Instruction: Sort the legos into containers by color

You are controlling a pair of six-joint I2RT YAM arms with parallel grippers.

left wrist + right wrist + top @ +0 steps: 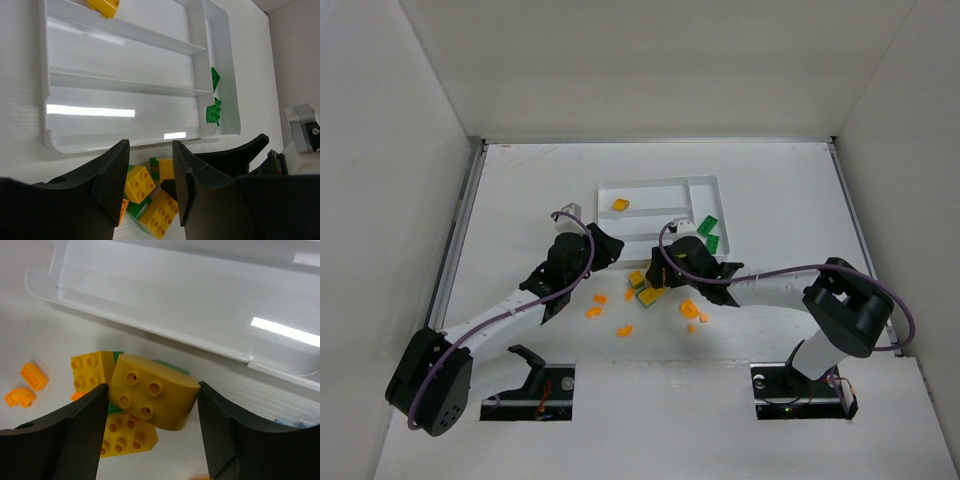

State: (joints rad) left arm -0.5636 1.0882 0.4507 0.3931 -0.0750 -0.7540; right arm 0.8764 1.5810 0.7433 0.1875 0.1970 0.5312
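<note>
- White table (520,190) inside white walls carries everything; the sorting looks barely begun
- White tray (655,195) lies at the far middle: its narrow crosswise section holds green bricks (708,227), the farthest long section holds one yellow-orange piece (619,204), and the other two long sections show nothing
- Right gripper (152,390) has a rounded yellow brick (150,405) pinched between its fingers, just beside the tray's near wall, so dropping off this brick seems the step in hand
- Left gripper (150,150) hovers over the tray's near left corner, jaws narrowly apart with nothing between them
- Pile of yellow and green bricks (150,197) lies loose just short of the tray, not yet sorted
- Orange bits (595,311) lie scattered nearer the arms, untouched
- Both wrists are near the one pile, so I judge a clash between them the main risk
</note>
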